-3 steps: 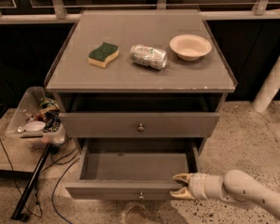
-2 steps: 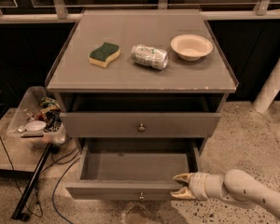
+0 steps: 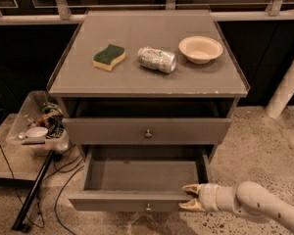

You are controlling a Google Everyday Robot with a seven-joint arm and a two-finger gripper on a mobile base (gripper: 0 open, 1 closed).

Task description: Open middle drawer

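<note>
The middle drawer (image 3: 137, 199) is the wide grey one pulled well out of the cabinet, and its inside looks bare. A small round knob (image 3: 148, 208) sits on its flat front. My gripper (image 3: 186, 198) reaches in from the lower right, at the right end of that front panel. Its fingers are spread open, one finger (image 3: 190, 187) above the panel's top edge and the other lower, in front of it. Above it, the grey drawer (image 3: 148, 131) with a knob stands nearly closed, a dark gap over it.
On the cabinet top (image 3: 88, 77) lie a green-and-yellow sponge (image 3: 109, 57), a crushed can (image 3: 157, 59) and a beige bowl (image 3: 200, 49). A clear bin of clutter (image 3: 36, 126), black cables and a black stand leg (image 3: 34, 195) are at the left. A white post (image 3: 287, 89) stands right.
</note>
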